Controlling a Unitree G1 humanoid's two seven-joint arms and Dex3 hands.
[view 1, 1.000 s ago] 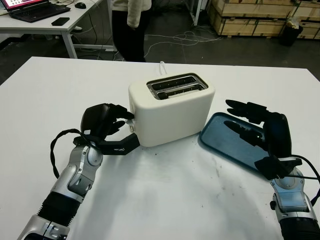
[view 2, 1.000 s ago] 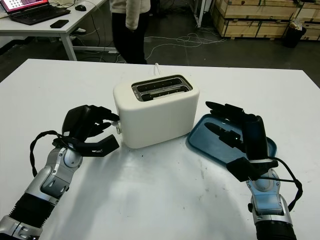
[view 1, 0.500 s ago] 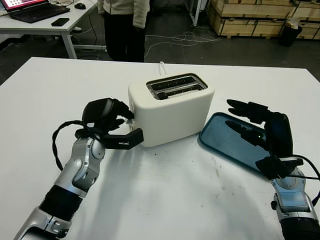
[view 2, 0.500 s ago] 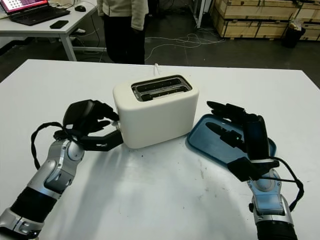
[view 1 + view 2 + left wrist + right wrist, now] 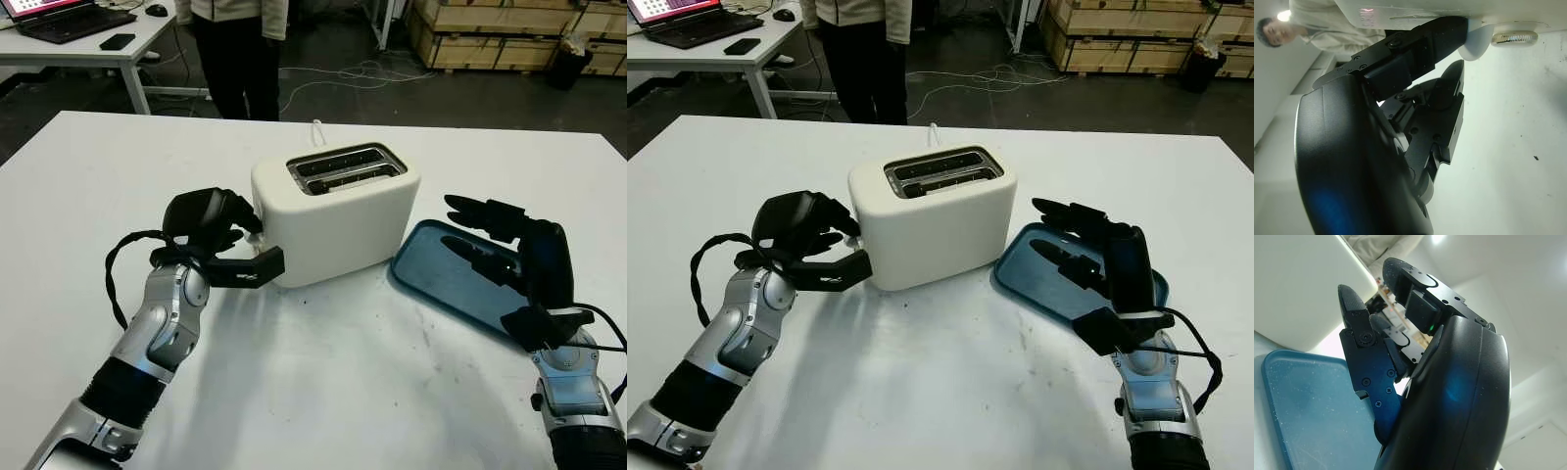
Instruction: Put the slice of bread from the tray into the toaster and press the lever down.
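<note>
The white toaster (image 5: pixel 338 220) stands mid-table, its two slots (image 5: pixel 343 168) facing up; I cannot tell what is inside them. My left hand (image 5: pixel 263 242) is at the toaster's left end. Its fingers (image 5: pixel 1415 41) curl over the white lever (image 5: pixel 1475 43) and the thumb reaches under it, beside a small dial (image 5: pixel 1513 37). The blue tray (image 5: pixel 441 284) lies right of the toaster with no bread on it. My right hand (image 5: pixel 460 225) hovers open above the tray, holding nothing.
A person (image 5: pixel 235 49) stands beyond the table's far edge. A desk with a laptop (image 5: pixel 59 20) is at the back left, wooden crates (image 5: pixel 490 29) at the back right, and cables lie on the floor. White tabletop (image 5: pixel 343 392) lies in front of the toaster.
My left hand has stayed at the toaster's end, its forearm swinging inward. The right hand stayed still. The person at the back stepped left.
</note>
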